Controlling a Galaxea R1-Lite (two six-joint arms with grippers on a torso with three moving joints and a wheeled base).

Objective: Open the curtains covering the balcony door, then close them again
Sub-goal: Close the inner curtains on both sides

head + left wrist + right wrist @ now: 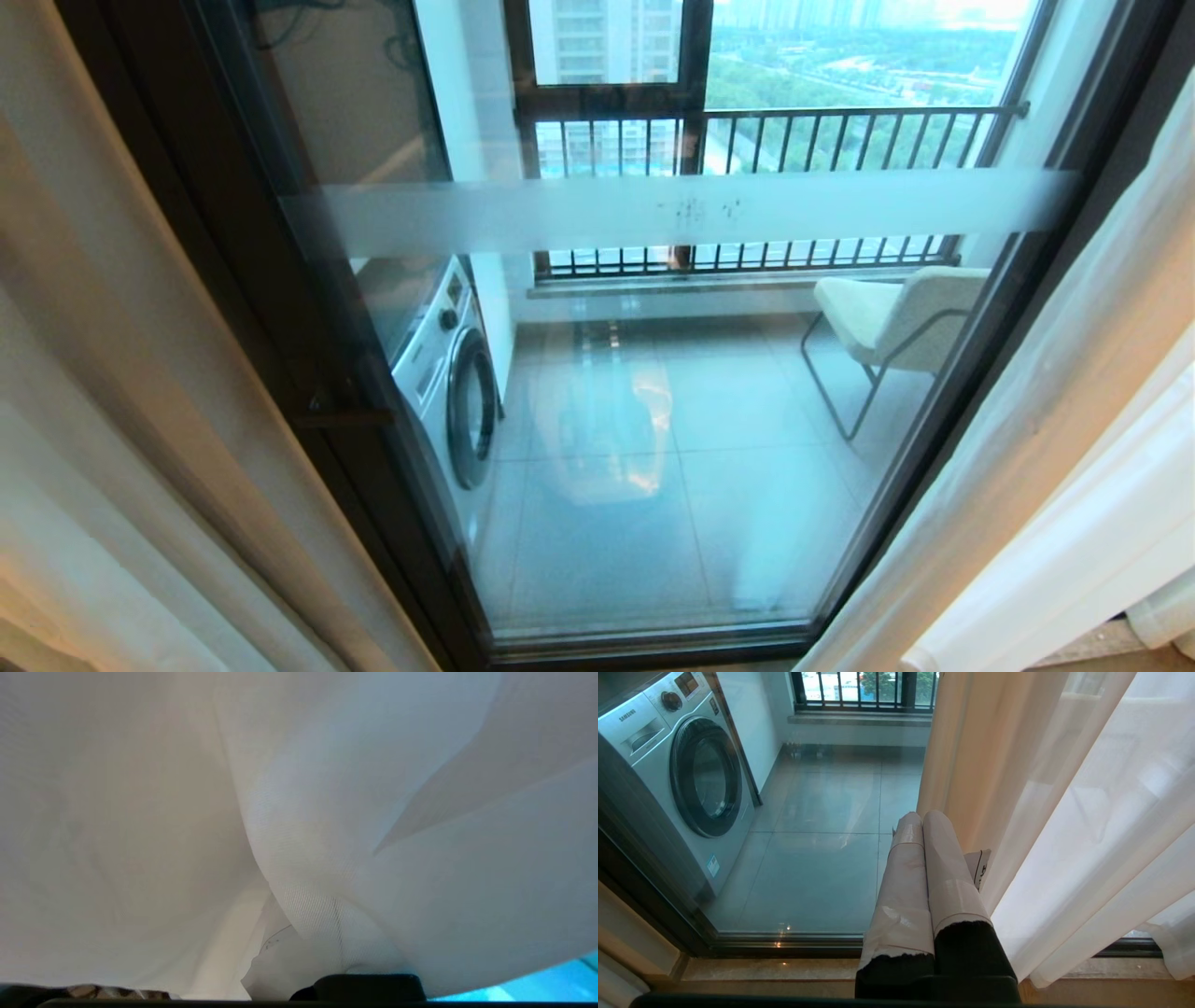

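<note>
The balcony door (653, 420), glass in a dark frame with a frosted band (653, 210), stands uncovered in the middle of the head view. The sheer white curtains hang drawn to either side, one panel at the left (84, 485) and one at the right (1055, 467). Neither arm shows in the head view. Sheer curtain fabric (327, 812) fills the left wrist view and drapes over my left gripper (299, 947), which is shut with folds bunching into it. My right gripper (922, 816) is shut and empty, low before the glass, beside the right curtain (1087, 835).
Behind the glass stand a washing machine (448, 383) on the left and a pale chair (896, 317) on the right, with a black-barred railing window (747, 140) beyond. A thicker beige drape (966, 756) hangs beside the sheer panel. A stone sill (784, 970) runs below the door.
</note>
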